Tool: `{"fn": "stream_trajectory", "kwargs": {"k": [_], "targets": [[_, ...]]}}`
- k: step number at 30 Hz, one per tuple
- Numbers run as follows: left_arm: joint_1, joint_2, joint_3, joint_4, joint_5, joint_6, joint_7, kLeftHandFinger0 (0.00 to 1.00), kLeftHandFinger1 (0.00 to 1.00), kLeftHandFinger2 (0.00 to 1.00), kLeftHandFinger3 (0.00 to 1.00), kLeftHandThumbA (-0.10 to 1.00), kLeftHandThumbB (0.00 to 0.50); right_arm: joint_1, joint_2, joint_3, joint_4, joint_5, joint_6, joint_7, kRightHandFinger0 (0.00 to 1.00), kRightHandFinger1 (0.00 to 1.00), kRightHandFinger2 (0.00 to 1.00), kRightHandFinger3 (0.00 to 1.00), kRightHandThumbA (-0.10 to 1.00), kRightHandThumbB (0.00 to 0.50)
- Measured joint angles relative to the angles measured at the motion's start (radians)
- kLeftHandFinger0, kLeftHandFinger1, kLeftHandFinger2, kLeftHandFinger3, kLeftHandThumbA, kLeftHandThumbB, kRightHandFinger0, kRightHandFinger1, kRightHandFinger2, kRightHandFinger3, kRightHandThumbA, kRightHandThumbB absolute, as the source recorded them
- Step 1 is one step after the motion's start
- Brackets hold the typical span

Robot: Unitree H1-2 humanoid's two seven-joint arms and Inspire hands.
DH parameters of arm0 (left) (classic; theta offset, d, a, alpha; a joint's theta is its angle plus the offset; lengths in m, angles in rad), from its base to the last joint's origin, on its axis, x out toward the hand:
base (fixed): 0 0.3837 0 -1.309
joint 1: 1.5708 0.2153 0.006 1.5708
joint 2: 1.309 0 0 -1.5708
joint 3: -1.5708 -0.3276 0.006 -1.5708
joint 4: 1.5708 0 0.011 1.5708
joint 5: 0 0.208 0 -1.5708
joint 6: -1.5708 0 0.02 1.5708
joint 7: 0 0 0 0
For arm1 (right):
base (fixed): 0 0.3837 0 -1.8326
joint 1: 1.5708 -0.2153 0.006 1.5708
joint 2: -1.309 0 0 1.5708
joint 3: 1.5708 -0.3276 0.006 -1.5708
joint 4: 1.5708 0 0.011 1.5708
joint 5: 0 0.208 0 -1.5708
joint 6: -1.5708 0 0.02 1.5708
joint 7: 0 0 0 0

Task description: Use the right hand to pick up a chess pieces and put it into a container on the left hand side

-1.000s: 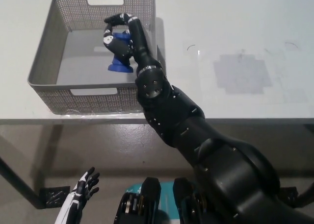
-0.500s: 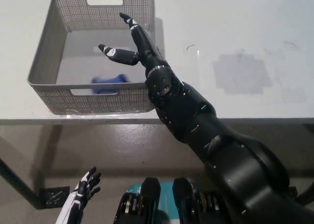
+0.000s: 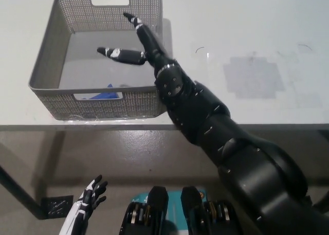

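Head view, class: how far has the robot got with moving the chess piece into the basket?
Done: the blue chess piece lies inside the grey basket, by its near wall, partly hidden. In hand: nothing; the right hand hovers open above the basket, fingers spread. The left hand rests low, below the table edge. Left: only withdrawing the right arm, it seems.

1. white table [image 3: 247, 19] runs off to the right of the right hand [image 3: 134, 50] and behind it, pretty plain top
2. greyish square patch [image 3: 253, 77] on the tabletop, well off to the hand's right
3. little curved scuff mark [image 3: 199, 49] sits between the hand and that patch
4. grey floor [image 3: 103, 152] shows past the table's front edge, on the robot's side of the hand
5. dark table leg [image 3: 15, 191] way down left of the hand, with a black foot plate [image 3: 54, 205] just beside it
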Motion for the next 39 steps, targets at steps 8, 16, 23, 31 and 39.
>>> {"fn": "stream_trajectory", "kwargs": {"k": [8, 16, 23, 31, 39], "targets": [[-0.005, 0.005, 0.001, 0.005, -0.006, 0.0, -0.003, 1.0, 1.0, 1.0, 1.0, 1.0, 0.392, -0.017, -0.067, -0.036, -0.246, 0.004, -0.027, 0.017, 1.0, 1.0, 1.0, 1.0, 1.0, 0.425], [-0.005, 0.004, 0.003, 0.009, -0.006, 0.001, -0.002, 1.0, 1.0, 1.0, 1.0, 1.0, 0.458, 0.124, -0.119, -0.038, -0.562, 0.003, 0.007, 0.036, 1.0, 1.0, 1.0, 1.0, 1.0, 0.399], [-0.006, 0.003, 0.006, 0.01, -0.006, 0.001, -0.002, 1.0, 1.0, 1.0, 1.0, 1.0, 0.45, 0.299, -0.182, -0.065, -0.815, 0.007, 0.048, 0.052, 1.0, 1.0, 1.0, 1.0, 1.0, 0.39], [-0.009, 0.003, 0.014, 0.012, -0.007, 0.001, -0.002, 1.0, 1.0, 1.0, 1.0, 1.0, 0.391, 0.544, -0.279, -0.111, -1.105, 0.027, 0.094, 0.071, 1.0, 1.0, 1.0, 1.0, 1.0, 0.383], [-0.014, 0.003, 0.026, 0.012, -0.011, 0.001, -0.002, 1.0, 1.0, 1.0, 1.0, 1.0, 0.389, 0.808, -0.342, -0.147, -1.395, 0.058, 0.118, 0.089, 1.0, 1.0, 1.0, 1.0, 1.0, 0.319]]}}
